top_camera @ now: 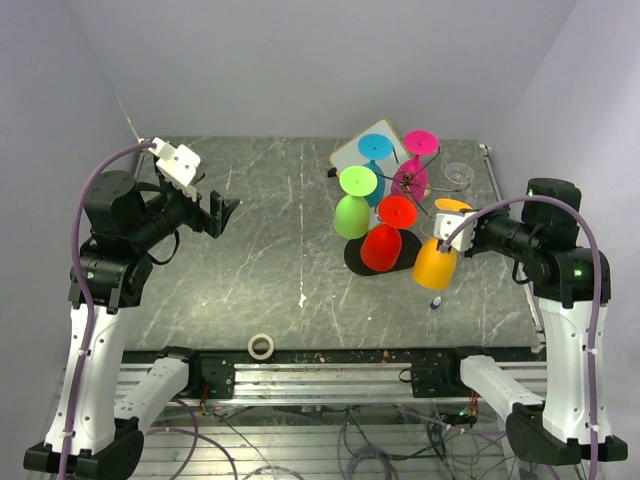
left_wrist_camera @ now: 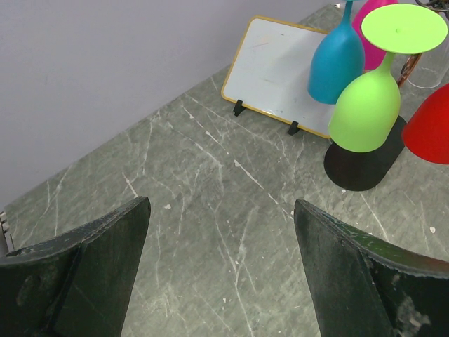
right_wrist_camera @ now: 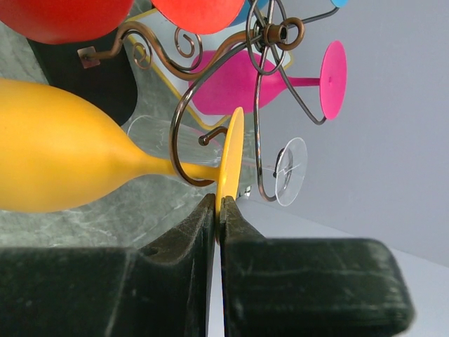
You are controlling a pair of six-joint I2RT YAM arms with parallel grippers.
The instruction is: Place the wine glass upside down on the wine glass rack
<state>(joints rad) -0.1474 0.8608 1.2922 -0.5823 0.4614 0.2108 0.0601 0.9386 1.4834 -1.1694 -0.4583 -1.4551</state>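
Note:
A yellow wine glass (top_camera: 435,263) (right_wrist_camera: 63,158) hangs upside down at the right side of the wine glass rack (top_camera: 409,190) (right_wrist_camera: 270,31), its stem inside one curled wire arm. My right gripper (top_camera: 458,230) (right_wrist_camera: 219,203) is shut on the rim of the glass's flat foot. Green (top_camera: 351,215), red (top_camera: 381,247), blue (top_camera: 375,150) and pink (top_camera: 412,178) glasses hang inverted on other arms. The rack's black oval base (left_wrist_camera: 361,168) shows under them. My left gripper (top_camera: 225,212) (left_wrist_camera: 221,202) is open above bare table, far left of the rack.
A white board with a wooden rim (top_camera: 348,155) (left_wrist_camera: 273,70) stands behind the rack. A clear glass (top_camera: 459,174) hangs upside down at the back right of the rack. A tape roll (top_camera: 261,346) sits at the table's near edge.

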